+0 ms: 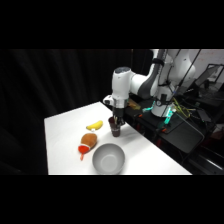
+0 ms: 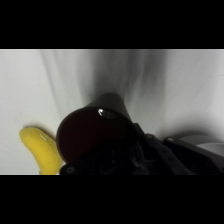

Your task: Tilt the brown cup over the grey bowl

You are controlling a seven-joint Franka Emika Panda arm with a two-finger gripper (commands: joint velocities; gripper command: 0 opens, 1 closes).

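On the white table [image 1: 65, 130], seen from the side, we find the white arm reaching down from the upper right, its gripper [image 1: 116, 121] lowered onto the brown cup [image 1: 116, 131], which stands upright near the table's far edge. Nearer the camera and well apart from the cup sits the grey bowl [image 1: 108, 158], wide and empty. Between them and to the left lie a yellow banana [image 1: 94, 125] and a rounded brown-and-red object [image 1: 87, 142], the latter just beside the bowl's rim. From the wrist, we look almost straight into the cup's dark mouth [image 2: 87, 135], with the banana [image 2: 42, 150] beside it. We judge the grasp to be the step in hand; the cup seems to sit within the gripper, but we cannot tell whether the fingers have closed on it. Next, we would expect a firm hold, a lift clear of the banana, a carry over the bowl, then a tilt.
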